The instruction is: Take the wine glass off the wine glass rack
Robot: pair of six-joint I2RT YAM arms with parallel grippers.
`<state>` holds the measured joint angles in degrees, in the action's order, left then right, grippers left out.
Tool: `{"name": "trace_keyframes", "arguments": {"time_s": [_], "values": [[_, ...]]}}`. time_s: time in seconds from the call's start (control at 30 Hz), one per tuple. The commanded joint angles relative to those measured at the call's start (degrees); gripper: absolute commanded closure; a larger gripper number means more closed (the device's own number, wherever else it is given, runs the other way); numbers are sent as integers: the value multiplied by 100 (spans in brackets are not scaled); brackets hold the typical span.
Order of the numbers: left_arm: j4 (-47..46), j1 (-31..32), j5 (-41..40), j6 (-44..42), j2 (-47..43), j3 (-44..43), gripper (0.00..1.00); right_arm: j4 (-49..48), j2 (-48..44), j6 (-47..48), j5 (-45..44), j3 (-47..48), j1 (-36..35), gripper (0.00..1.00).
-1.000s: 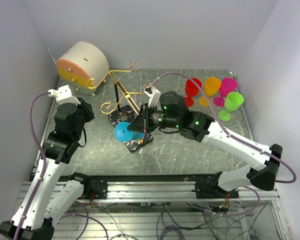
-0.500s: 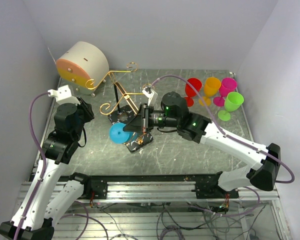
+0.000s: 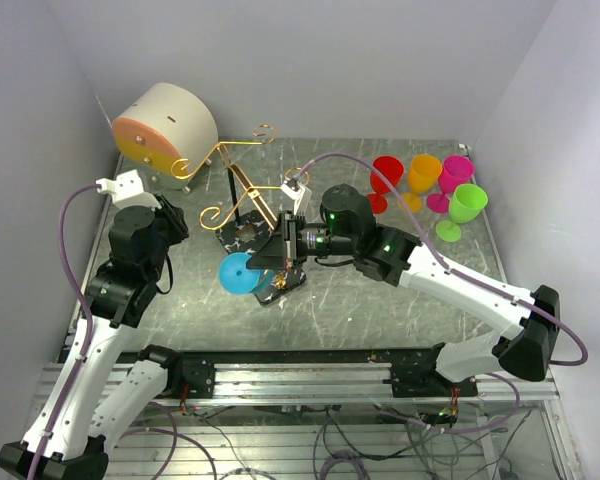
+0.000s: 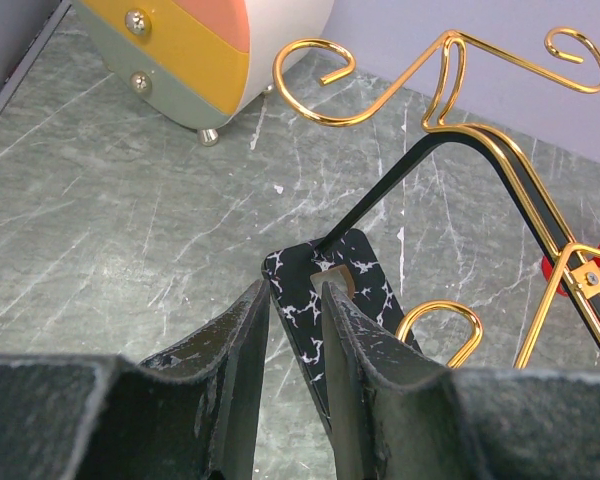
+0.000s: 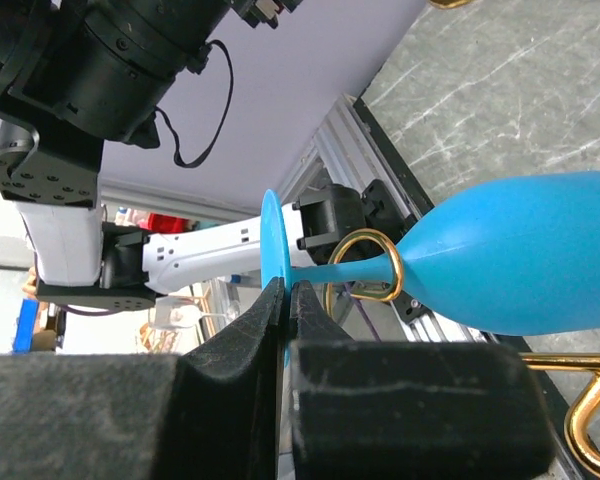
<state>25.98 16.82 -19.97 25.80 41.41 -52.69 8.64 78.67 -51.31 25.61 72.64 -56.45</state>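
Blue wine glass [image 5: 510,260]: foot pinched by closed right gripper [image 5: 284,300], stem inside a scroll of the wine glass rack [image 4: 360,285], presumably for sliding free. Left gripper [image 4: 295,295]: parted, empty.

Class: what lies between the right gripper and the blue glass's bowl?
A gold loop of the wine glass rack, around the stem of the wine glass; right wrist view.

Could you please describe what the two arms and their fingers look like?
The left arm and right arm both have white link shells with black joint housings. A lilac cable loops along each. Small green lights glow on the right arm. The fingers are black, wedge-shaped and scuffed with whitish specks.
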Motion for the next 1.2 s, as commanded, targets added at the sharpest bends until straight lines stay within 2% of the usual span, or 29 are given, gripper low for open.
{"name": "trace_keyframes", "arguments": {"time_s": [0.0,0.23,0.53,0.77,1.0,1.17], "values": [[-137,-13,-116,-39,7,52,62,122,-195,116,101,-114,20,100],[-134,-12,-121,-26,25,55,62,263,-352,182,-42,-263,20,100],[-145,-12,-112,-13,8,52,62,564,-470,306,-785,-188,50,100],[-147,-16,-96,-19,-23,65,62,687,-258,373,-1429,223,102,100],[-141,-13,-139,-23,-86,58,61,270,139,385,-1283,444,163,100],[-144,-17,-156,-35,-107,50,61,-445,381,360,-462,493,169,100]]}}
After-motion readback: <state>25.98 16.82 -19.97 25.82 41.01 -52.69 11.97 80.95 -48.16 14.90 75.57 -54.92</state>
